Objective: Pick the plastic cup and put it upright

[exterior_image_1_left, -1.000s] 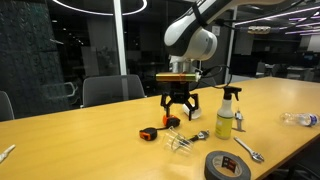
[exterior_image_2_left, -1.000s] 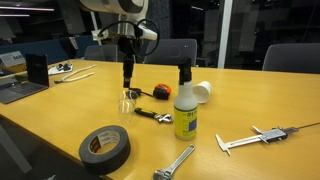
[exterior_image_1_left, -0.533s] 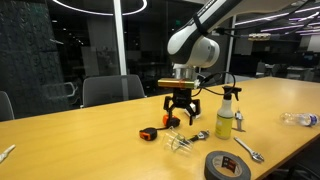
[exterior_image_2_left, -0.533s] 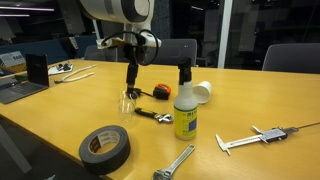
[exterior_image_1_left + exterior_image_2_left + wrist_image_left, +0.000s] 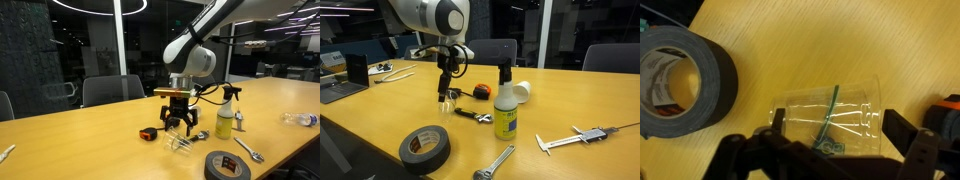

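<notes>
The plastic cup [image 5: 830, 112] lies on its side on the table [image 5: 790, 40]. In the wrist view its wider end points to about 3 o'clock. It sits between the two dark fingers [image 5: 902, 130] of the hand [image 5: 840, 130], one finger off each end of it. The hand is released, its fingers spread wide with nothing held. Whether either finger touches the clear wall cannot be told.

In an exterior view the cup [image 5: 182, 143] lies just under the hand [image 5: 179, 127], at about 6 o'clock from it. The other angle shows the same, with the cup [image 5: 448, 104] right below the fingertips of the hand [image 5: 443, 95].

The arm reaches over the table with its wrist turned down, so the hand points at a slight tilt at the tabletop.

From the cup in the wrist view, the roll of black tape [image 5: 685, 85] lies at about 9 o'clock, well apart. An orange tape measure [image 5: 946, 112] shows at 3 o'clock at the picture's edge. In an exterior view the spray bottle [image 5: 225, 115] stands upright at about 3 o'clock from the hand.

A second ago the hand hung clearly higher above the cup. It has since come down, with the elbow lower too, so that its fingers now reach the cup's level. The cup has not moved.
</notes>
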Tool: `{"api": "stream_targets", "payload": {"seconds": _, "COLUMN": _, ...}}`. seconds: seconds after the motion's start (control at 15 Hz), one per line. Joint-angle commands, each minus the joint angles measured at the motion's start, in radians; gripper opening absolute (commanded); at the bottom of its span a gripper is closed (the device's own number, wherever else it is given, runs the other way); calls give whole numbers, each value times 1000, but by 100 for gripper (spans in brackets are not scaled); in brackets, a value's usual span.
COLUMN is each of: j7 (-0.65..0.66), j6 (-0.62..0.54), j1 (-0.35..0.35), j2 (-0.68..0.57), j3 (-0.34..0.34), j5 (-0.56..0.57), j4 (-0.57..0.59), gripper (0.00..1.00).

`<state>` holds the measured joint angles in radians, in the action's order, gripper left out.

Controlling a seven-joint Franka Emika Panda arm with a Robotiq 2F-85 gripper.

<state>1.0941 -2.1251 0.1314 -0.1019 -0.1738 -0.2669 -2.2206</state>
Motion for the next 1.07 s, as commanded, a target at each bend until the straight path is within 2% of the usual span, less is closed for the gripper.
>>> {"api": "stream_targets", "payload": {"seconds": 0.0, "j7": 8, "j6": -4, "j1": 22, "j2": -20, "j3": 9, "j5": -18, "j4": 10, "gripper": 100}}
{"api": "stream_targets", "payload": {"seconds": 0.13, "j7": -14, "j6": -1, "j1": 23, "j2": -28, "j3": 9, "j5": -18, "j4": 10, "gripper": 97}}
{"api": "stream_targets", "payload": {"seconds": 0.2, "j7": -27, "j6": 0, "j1": 25, "j2": -31, "j3": 9, "j5": -14, "j4": 9, "gripper": 74}}
{"api": "stream_targets", "payload": {"seconds": 0.33, "j7": -56, "j6": -2, "j1": 28, "j2": -34, "j3": 8, "j5": -3, "j4": 5, "gripper": 69}}
{"api": "stream_targets", "payload": {"seconds": 0.47, "j7": -78, "j6": -2, "j1": 30, "j2": -35, "j3": 9, "j5": 1, "j4": 4, "gripper": 52}}
{"api": "stream_targets", "payload": {"seconds": 0.8, "j7": -111, "j6": -4, "j1": 35, "j2": -32, "j3": 10, "j5": 4, "j4": 4, "gripper": 16}}
{"api": "stream_targets", "payload": {"seconds": 1.0, "j7": -122, "j6": -7, "j1": 29, "j2": -17, "j3": 18, "j5": 16, "j4": -2, "gripper": 8}}
